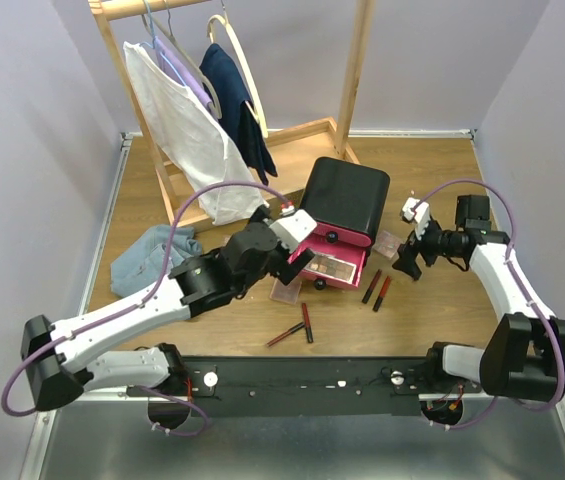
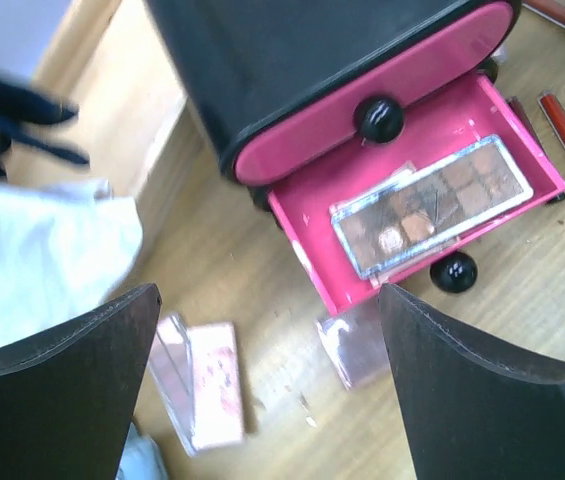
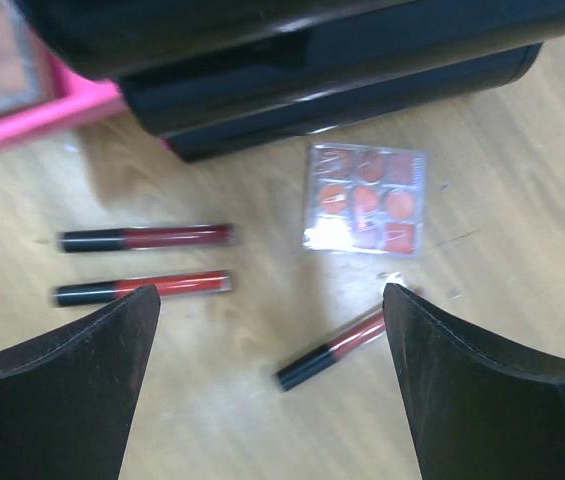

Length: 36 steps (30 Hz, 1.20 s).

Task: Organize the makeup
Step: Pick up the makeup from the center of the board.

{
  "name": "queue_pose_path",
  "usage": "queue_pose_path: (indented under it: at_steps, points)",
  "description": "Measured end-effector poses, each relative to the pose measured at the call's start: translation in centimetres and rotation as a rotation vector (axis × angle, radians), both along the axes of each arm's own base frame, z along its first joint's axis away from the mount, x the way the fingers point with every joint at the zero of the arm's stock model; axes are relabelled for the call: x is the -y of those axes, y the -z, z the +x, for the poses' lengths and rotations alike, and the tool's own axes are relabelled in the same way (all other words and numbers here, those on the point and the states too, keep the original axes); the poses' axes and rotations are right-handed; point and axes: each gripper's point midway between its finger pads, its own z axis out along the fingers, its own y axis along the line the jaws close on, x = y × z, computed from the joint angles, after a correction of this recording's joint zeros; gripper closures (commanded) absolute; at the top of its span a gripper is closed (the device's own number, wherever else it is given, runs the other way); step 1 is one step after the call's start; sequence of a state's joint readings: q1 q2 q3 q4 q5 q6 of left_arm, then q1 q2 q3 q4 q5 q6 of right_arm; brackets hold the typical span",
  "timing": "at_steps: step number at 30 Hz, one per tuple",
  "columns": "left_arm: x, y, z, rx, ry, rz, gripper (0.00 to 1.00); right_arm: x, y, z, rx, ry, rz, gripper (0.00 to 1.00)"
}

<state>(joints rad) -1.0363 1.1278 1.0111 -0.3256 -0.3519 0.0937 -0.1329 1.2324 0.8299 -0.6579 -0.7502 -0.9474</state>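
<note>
Left claw (image 2: 270, 300) and right claw (image 3: 270, 300) both wide, empty. Palettes (image 2: 432, 205): one in pink drawer (image 2: 297, 235), three on counter (image 1: 442, 190). Lip tubes (image 1: 307, 322): three right, two near.

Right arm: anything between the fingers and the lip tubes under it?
Nothing visible. The right gripper is open above the table, and three lip tubes lie uncovered on the wood below it. The small orange palette sits beside them, apart, and the black box is farther back, not over any tube.
</note>
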Motion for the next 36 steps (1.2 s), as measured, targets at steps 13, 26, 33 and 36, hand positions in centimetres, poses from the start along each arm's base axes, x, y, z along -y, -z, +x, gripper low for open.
queue_pose_path:
  at_steps: [13,26,33,36]
  points:
    - [-6.5,1.5,-2.6,-0.078,-0.23,-0.233,0.01,1.6,5.3,3.5,0.003,-0.013,-0.083,0.0]
    - [-8.4,2.1,-3.0,-0.097,-0.314,-0.288,0.01,0.4,9.0,4.5,-0.093,0.022,-0.134,0.0]
    - [-8.8,2.0,-3.1,-0.099,-0.329,-0.306,0.01,0.7,9.3,5.3,-0.111,0.084,-0.137,0.0]
    - [-9.0,1.8,-3.1,-0.093,-0.336,-0.317,0.01,0.7,9.3,5.3,-0.108,0.084,-0.138,0.0]
